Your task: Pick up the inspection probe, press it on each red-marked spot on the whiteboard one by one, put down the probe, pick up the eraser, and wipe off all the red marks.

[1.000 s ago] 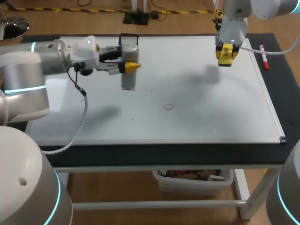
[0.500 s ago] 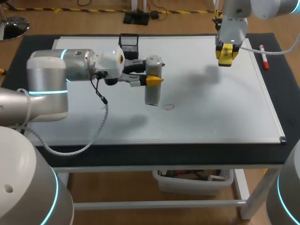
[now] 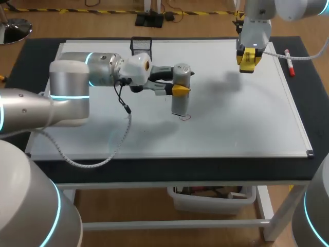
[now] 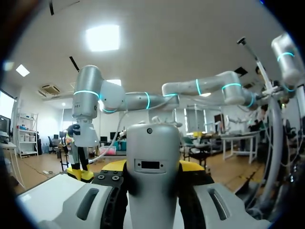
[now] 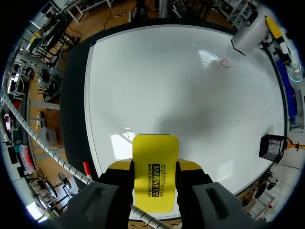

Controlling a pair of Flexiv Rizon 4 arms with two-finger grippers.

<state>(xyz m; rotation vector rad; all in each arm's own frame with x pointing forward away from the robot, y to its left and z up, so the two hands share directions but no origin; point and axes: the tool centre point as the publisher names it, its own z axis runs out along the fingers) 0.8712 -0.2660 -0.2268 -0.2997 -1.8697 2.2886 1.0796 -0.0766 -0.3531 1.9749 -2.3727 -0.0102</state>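
Observation:
My left gripper (image 3: 180,90) is shut on the grey cylindrical probe (image 3: 180,98), held upright over the middle of the whiteboard (image 3: 247,118). The probe's lower end sits just beside a small red circle mark (image 3: 185,117); whether it touches the board I cannot tell. In the left wrist view the probe (image 4: 152,176) fills the space between both fingers. My right gripper (image 3: 248,59) hangs above the board's far right part, shut on the yellow eraser (image 3: 247,57). The right wrist view shows the eraser (image 5: 155,179) between the fingers, with the red mark (image 5: 225,63) and the probe (image 5: 250,34) far ahead.
A black mesh holder (image 3: 141,45) stands at the board's far edge, behind the left arm. A red marker (image 3: 289,62) lies on the black table just off the board's right edge, near the right gripper.
My left arm has carried the probe to the right and toward the front, from near the black holder to the red mark. The right arm has kept still.

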